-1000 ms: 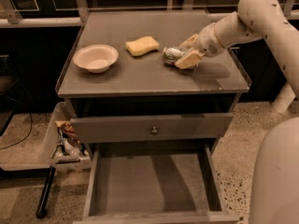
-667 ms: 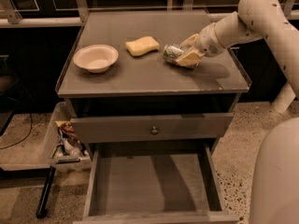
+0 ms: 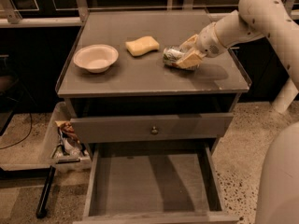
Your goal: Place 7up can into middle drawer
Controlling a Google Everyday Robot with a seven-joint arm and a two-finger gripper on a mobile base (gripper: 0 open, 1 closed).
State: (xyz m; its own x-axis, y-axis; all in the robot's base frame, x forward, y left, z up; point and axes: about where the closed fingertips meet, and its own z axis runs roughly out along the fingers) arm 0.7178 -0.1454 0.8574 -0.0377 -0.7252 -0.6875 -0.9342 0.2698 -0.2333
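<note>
The 7up can (image 3: 172, 56), silvery with green marks, lies on its side on the cabinet top (image 3: 140, 76), right of centre. My gripper (image 3: 188, 56) reaches in from the right, and its tan fingers (image 3: 190, 59) are closed around the can's right end, low over the top. The middle drawer (image 3: 149, 183) is pulled out at the bottom of the view, with a bare grey floor. It lies below and in front of the gripper.
A yellow sponge (image 3: 142, 45) lies just left of the can, and a white bowl (image 3: 96, 57) stands further left. A closed drawer front with a round knob (image 3: 154, 130) sits above the open drawer. A bin of clutter (image 3: 65, 141) stands at the cabinet's left.
The gripper has stayed at the can with only a slight shift. The can has hardly moved on the top.
</note>
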